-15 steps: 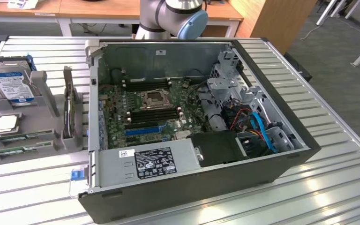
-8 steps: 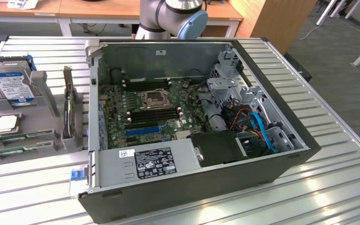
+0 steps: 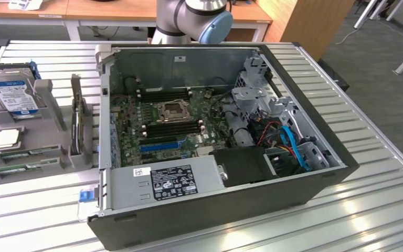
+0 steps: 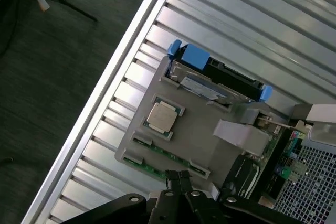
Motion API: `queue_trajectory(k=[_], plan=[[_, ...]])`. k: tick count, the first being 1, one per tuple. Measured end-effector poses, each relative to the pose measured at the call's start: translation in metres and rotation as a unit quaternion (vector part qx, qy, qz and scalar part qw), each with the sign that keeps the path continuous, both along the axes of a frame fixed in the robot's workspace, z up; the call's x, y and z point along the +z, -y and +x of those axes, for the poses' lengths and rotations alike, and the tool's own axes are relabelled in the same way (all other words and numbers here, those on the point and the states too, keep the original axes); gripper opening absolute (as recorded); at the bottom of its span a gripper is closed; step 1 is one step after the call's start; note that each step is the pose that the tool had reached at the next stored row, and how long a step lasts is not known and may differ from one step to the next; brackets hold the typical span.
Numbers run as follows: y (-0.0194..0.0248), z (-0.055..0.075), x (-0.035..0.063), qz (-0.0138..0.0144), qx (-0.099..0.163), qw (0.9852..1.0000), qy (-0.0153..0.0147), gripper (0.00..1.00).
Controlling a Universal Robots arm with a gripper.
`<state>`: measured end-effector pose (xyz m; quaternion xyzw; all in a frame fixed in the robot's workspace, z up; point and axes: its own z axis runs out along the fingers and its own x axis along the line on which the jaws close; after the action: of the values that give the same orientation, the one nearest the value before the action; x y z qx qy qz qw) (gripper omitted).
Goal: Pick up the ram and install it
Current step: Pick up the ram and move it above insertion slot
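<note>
- Two green memory sticks stand on edge in a grey holder on the slatted metal table, off the exterior view's left side of the open computer case.
- The ram sits in the slot just beside the CPU, untouched. The second green stick stands parallel to it in the next slot, along the holder's outer edge.
- The gripper hangs above that edge of the holder, its tips seen over the outer stick and well clear of both sticks.
- Its jaws are pressed together with nothing between them.
- A hard drive in a blue-tabbed caddy stands at the far end of the holder, beyond the CPU.
- A dark expansion card stands upright on edge on the holder's side nearest the case.
- Inside the case, the motherboard lies exposed, with long black memory slots on both sides of the processor socket; no green stick shows in those slots.
- The arm rises behind the case at the table's far edge.
</note>
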<state>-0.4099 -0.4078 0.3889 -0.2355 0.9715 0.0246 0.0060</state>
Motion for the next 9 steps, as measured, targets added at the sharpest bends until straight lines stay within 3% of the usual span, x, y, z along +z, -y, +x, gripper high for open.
queue_trajectory(k=[4, 9], plan=[[0.0000, 0.0000, 0.0000, 0.0000, 0.027, 0.9996, 0.0000, 0.10], [0.0000, 0.0000, -0.0002, 0.0000, 0.061, 0.9981, 0.0000, 0.10]])
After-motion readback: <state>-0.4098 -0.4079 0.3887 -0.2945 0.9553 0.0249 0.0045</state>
